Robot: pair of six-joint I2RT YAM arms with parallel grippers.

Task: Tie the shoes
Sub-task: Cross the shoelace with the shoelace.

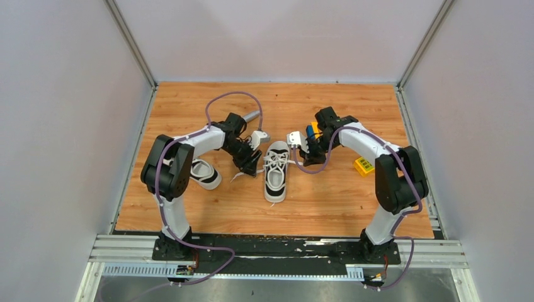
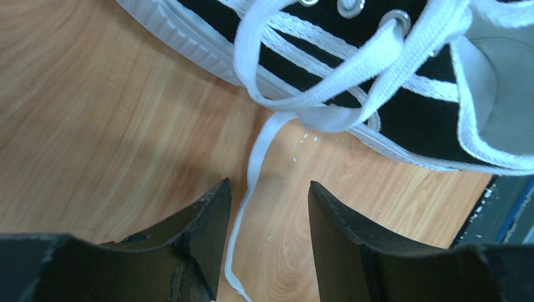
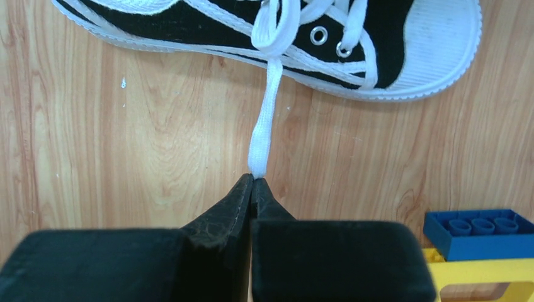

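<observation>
Top external view: a wooden table (image 1: pixel 208 113) fills the frame, walled by pale panels. Two robot arms reach in from the bottom edge and bend toward the middle, the left arm (image 1: pixel 170 167) from the left and the right arm (image 1: pixel 393 170) from the right. One shoe (image 1: pixel 276 179), black and white, lies at centre frame. The other shoe (image 1: pixel 204 174) sits to its left, partly hidden under the left arm. The arms flank the centre shoe, seemingly so each can take one lace.

Right wrist view: the right gripper (image 3: pixel 253 179) is pinched tight on the tip of a white lace (image 3: pixel 266 113). The lace runs straight up the frame to the eyelets, probably drawn out to keep it clear for tying.

Left wrist view: the left gripper (image 2: pixel 269 185) stands apart, one jaw either side of the second lace (image 2: pixel 252 165). That lace lies slack on the wood below a loose loop, and nothing is gripped. The gripper looks lined up to close on it.

A blue brick (image 3: pixel 482 225) sits at the lower right of the right wrist view, away from the work.
</observation>
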